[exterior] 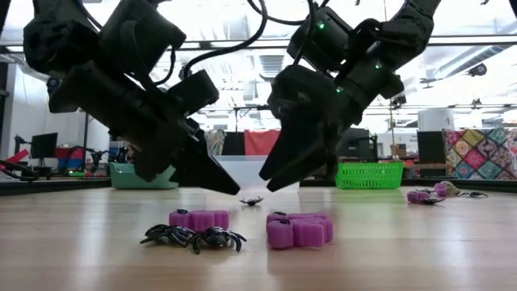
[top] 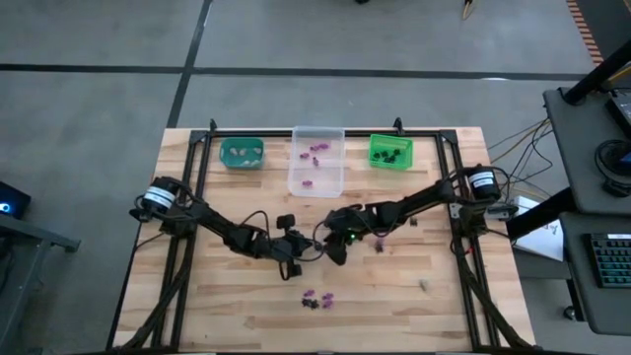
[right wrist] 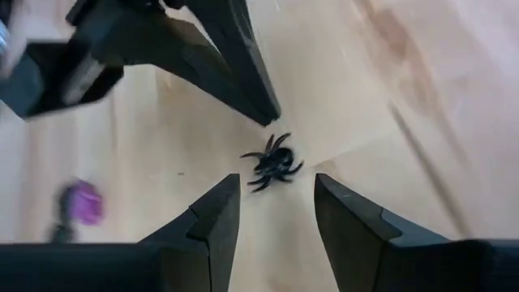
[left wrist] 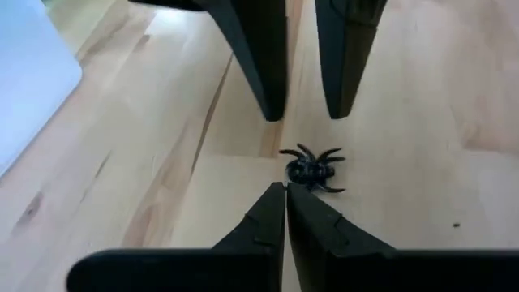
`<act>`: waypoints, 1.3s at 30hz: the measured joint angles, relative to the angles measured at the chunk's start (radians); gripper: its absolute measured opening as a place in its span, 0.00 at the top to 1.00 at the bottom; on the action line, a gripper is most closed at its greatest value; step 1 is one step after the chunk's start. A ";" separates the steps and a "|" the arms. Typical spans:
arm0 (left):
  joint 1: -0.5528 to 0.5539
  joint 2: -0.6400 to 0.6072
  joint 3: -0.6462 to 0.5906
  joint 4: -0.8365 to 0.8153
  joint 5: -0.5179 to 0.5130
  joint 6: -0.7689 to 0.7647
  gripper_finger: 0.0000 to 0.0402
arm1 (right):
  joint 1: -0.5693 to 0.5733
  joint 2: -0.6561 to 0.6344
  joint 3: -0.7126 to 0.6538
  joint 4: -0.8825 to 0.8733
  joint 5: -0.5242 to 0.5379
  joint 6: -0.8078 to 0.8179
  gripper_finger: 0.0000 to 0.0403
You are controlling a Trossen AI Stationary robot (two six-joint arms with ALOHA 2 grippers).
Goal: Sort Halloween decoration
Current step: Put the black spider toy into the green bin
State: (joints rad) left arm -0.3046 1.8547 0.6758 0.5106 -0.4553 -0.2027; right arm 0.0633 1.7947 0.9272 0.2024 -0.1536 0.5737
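Observation:
A black spider trinket (left wrist: 312, 170) lies on the wooden table between my two grippers, touched by neither. My left gripper (left wrist: 285, 191) is shut, with its tip just short of the spider and a little above the wood (exterior: 237, 191). My right gripper (right wrist: 277, 182) faces it from the other side, open, its two fingers (right wrist: 223, 203) standing apart just short of the spider. More of the decoration lies nearer the front edge: purple pieces (exterior: 300, 229) and black spiders (exterior: 194, 237).
Along the far edge stand a teal bin (top: 242, 153), a clear bin (top: 316, 168) holding purple pieces, and a green bin (top: 390, 152) holding black ones. A few loose trinkets (top: 379, 245) lie right of centre, and a pale one (top: 424, 286) lies toward the near right.

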 joint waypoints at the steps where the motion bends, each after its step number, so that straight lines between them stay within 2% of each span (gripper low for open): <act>1: 0.000 -0.002 0.000 0.005 0.000 0.001 1.00 | -0.005 0.000 0.000 0.000 -0.021 0.047 0.63; 5: 0.000 0.004 0.001 0.042 0.000 0.002 1.00 | -0.008 0.005 0.000 0.003 -0.036 0.124 0.62; 32: 0.000 0.084 0.004 0.109 0.018 -0.019 1.00 | -0.002 0.006 0.000 0.020 0.008 0.151 0.61; 39: 0.000 0.084 0.004 0.107 0.018 -0.024 1.00 | 0.002 0.070 0.003 0.079 0.007 0.177 0.62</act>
State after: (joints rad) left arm -0.3050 1.9388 0.6796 0.6178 -0.4370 -0.2268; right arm 0.0654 1.8645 0.9298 0.2812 -0.1466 0.7508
